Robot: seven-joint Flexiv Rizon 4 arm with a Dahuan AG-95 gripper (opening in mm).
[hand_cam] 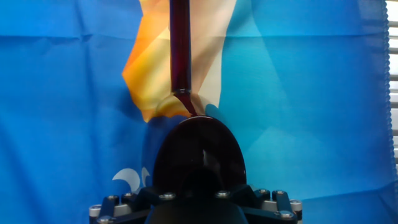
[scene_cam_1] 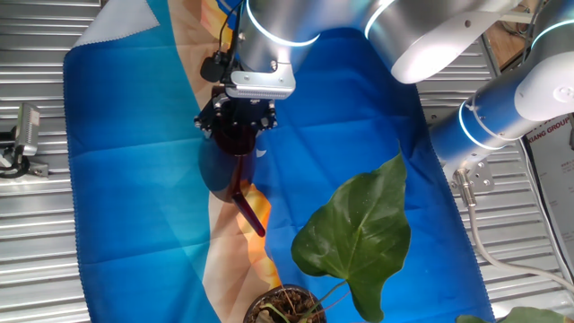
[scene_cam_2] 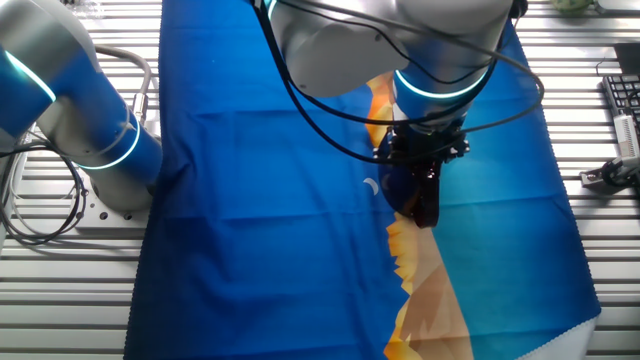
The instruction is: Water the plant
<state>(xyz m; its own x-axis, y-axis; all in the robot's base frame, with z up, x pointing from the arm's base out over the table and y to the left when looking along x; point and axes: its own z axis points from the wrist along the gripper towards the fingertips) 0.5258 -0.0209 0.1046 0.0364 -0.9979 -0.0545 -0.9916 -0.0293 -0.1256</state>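
Note:
The plant [scene_cam_1: 359, 229] stands at the near edge of one fixed view, a large heart-shaped green leaf over a small round pot [scene_cam_1: 285, 307] of dark soil. It is out of the other two views. My gripper [scene_cam_1: 236, 121] is up and left of the plant and shut on a dark red watering can [scene_cam_1: 235, 145]. The can's long spout [scene_cam_1: 251, 211] slants down toward the pot and ends short of it. In the hand view the can's body [hand_cam: 199, 155] fills the lower middle and hides my fingers, with the spout [hand_cam: 180, 50] running straight up. The other fixed view shows my gripper [scene_cam_2: 425, 150] over the can [scene_cam_2: 426, 203].
A blue cloth [scene_cam_1: 134, 179] with an orange and beige band covers the slatted metal table [scene_cam_1: 36, 251]. The arm's blue base [scene_cam_2: 90, 140] stands beside the cloth. A small metal fixture [scene_cam_1: 25, 135] sits at the left, and another leaf tip [scene_cam_1: 529, 316] shows at the lower right.

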